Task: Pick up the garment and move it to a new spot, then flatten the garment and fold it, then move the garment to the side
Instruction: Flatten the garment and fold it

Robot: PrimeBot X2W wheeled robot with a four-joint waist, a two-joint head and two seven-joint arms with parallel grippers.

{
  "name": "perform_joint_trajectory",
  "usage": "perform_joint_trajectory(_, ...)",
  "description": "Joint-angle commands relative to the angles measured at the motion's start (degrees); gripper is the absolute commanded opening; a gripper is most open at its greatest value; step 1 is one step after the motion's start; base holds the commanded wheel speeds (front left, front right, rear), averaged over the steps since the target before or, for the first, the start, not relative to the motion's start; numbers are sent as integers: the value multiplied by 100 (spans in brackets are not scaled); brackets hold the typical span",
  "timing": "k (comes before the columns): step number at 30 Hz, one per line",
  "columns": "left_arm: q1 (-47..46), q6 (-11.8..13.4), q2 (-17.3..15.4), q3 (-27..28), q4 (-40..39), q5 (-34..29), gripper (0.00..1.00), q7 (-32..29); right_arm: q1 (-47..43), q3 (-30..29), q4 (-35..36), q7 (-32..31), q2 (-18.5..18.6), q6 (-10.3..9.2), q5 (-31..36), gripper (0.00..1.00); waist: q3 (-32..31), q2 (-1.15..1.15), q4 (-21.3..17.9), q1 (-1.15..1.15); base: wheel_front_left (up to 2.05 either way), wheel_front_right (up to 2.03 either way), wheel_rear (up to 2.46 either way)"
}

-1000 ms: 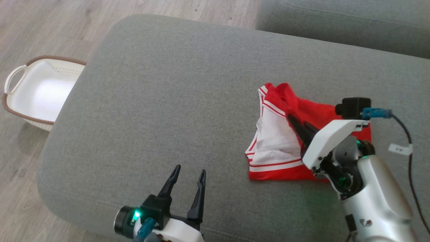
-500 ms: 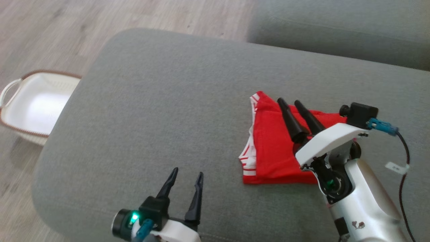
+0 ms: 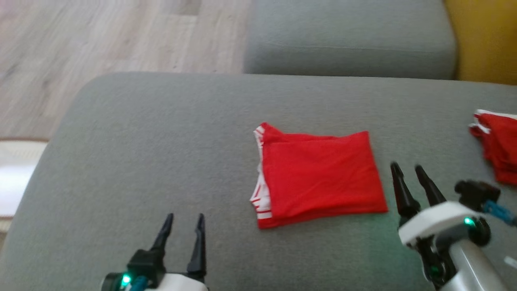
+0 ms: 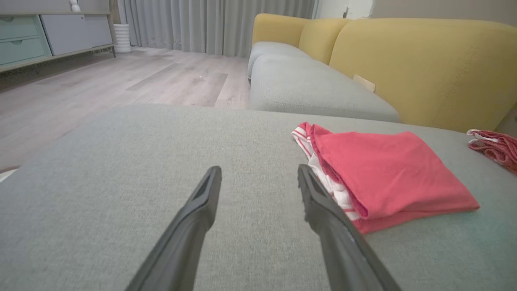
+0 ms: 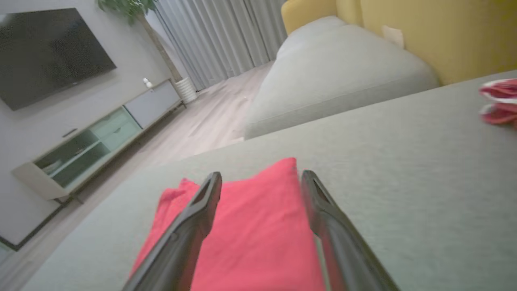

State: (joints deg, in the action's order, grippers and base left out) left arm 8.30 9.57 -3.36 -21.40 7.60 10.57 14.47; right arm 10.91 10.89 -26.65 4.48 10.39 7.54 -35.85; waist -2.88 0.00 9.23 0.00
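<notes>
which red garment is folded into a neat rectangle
The red cloth garment with white trim in the middle; the other red garment lies bunched at far right.

grey fabric cushion, broad, rounded corners. folded red garment lies flat right of centre, white-striped trim showing at its left edge. second red cloth, bunched, at the far right edge, well apart.

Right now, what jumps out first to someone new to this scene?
A folded red garment lies on the grey cushion, white-striped edges peeking out at its left. The right pincer hovers open just beside its right edge; the left pincer, open too, is well apart. A second red garment sits at the cushion's far right.
</notes>
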Motion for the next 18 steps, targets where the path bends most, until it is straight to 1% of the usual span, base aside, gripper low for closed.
perform_joint_trajectory(1, -95, 17, 48, 326, -256, -1, 100, 52, 44, 54, 40, 220, 171, -5, 237, 100, -114, 0, -270, 0, 0, 0, 0)
perform_joint_trajectory(7, 34, 9, 48, 555, -333, -23, 100, 52, -175, 106, -167, 689, 344, -5, 711, 100, -184, 0, -490, 0, 0, 0, 0)
perform_joint_trajectory(12, 214, -33, 48, 737, -413, -141, 100, 52, -386, 329, -93, 1016, 301, -5, 1135, 100, -333, 0, -575, 0, 0, 0, 0)
perform_joint_trajectory(14, 272, -55, 48, 790, -447, -181, 100, 52, -467, 403, 63, 1043, 256, -5, 1356, 100, -388, 0, -571, 0, 0, 0, 0)
perform_joint_trajectory(18, 430, -101, 48, 894, -544, -307, 100, 52, -761, 353, 667, 1049, 81, -5, 1719, 100, -498, 0, -579, 0, 0, 0, 0)
